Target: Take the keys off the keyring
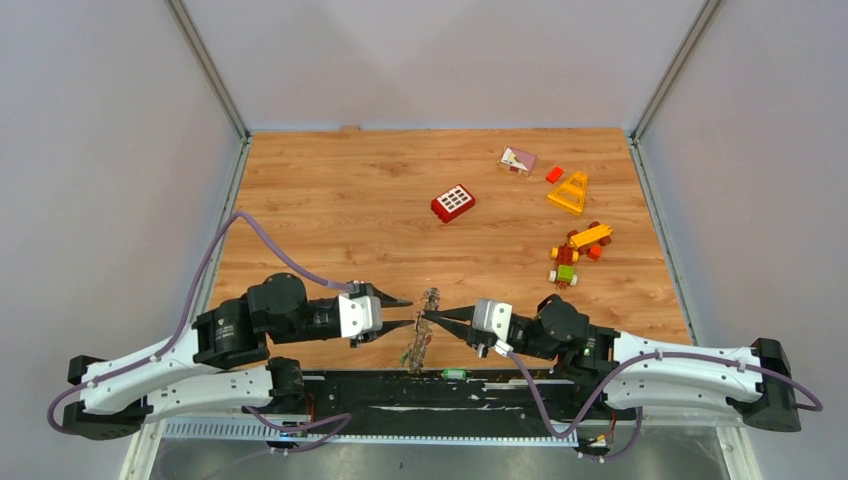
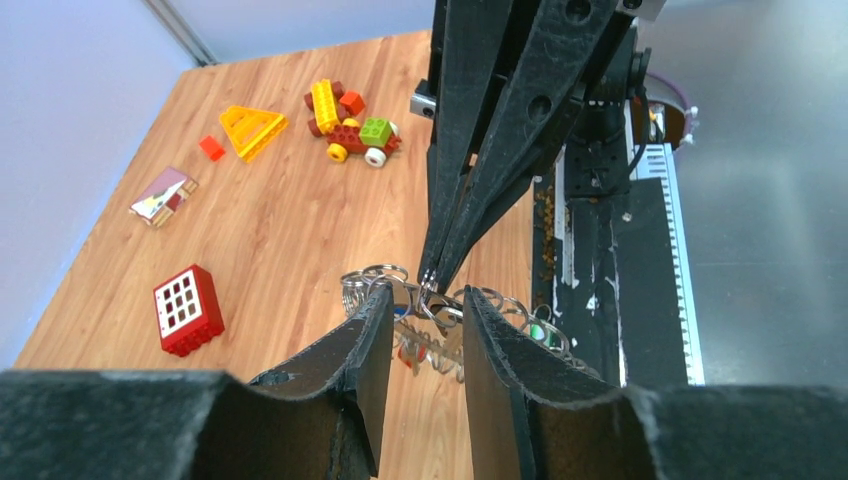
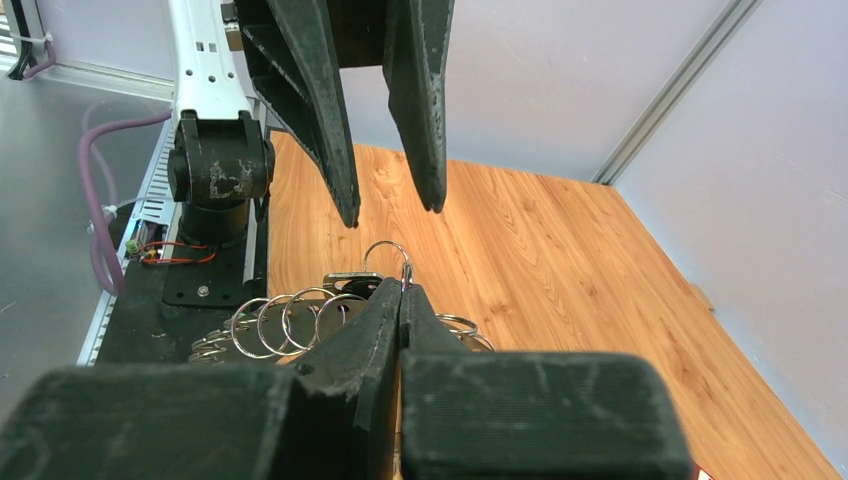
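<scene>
The keyring point(image 1: 424, 328) hangs as an upright bunch of silver rings and keys point(image 2: 437, 350) just above the table's near edge, between the two arms. My right gripper point(image 1: 438, 313) is shut on a small silver ring point(image 3: 388, 256) at the top of the bunch, and several more rings point(image 3: 285, 322) fan out to the left of its fingers. My left gripper point(image 2: 427, 292) faces it from the other side. It is open, with its two fingers on either side of the upper rings point(image 2: 500, 305) and a gap showing between them. In the right wrist view the left gripper point(image 3: 392, 212) hangs open just above the pinched ring.
A red window brick point(image 1: 453, 203) lies mid-table. At the back right are a pink block point(image 1: 517, 161), a small red brick point(image 1: 554, 174), a yellow triangle piece point(image 1: 568, 192) and a toy brick car point(image 1: 575, 255). The black base plate point(image 1: 520, 392) runs right under the bunch.
</scene>
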`<state>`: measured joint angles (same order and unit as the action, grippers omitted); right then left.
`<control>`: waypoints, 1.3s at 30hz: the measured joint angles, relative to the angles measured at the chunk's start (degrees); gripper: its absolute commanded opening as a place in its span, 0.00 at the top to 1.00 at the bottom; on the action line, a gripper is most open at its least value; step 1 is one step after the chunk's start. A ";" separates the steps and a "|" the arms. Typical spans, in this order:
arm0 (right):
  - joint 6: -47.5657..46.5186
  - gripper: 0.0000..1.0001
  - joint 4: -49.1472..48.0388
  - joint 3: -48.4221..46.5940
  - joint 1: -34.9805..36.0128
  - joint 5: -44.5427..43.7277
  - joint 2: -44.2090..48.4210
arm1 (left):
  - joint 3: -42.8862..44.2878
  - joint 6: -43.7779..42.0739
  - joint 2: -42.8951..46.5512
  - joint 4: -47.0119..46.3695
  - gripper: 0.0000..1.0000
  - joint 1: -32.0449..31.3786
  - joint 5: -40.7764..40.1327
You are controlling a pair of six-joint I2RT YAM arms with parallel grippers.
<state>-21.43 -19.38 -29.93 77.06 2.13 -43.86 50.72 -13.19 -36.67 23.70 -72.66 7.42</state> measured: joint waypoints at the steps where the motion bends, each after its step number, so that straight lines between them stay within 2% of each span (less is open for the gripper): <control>1: -0.02 1.00 0.02 0.00 0.00 0.02 -0.02 | -0.02 0.26 0.17 -0.46 0.61 0.00 -0.04; 13: -0.13 1.00 0.00 0.00 0.00 0.11 -0.02 | -1.05 1.33 -0.20 -2.69 0.63 0.00 -1.07; 23: -0.13 1.00 0.00 0.00 0.00 0.13 0.28 | -1.18 1.22 -1.81 -2.54 0.74 0.00 -0.44; 39: -0.15 1.00 -0.04 0.00 0.00 0.33 1.55 | -1.20 0.87 -2.45 -1.44 0.81 0.00 -1.75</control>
<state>-21.58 -19.42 -29.93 77.06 2.46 -42.30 49.52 -12.32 -39.11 22.26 -72.66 5.67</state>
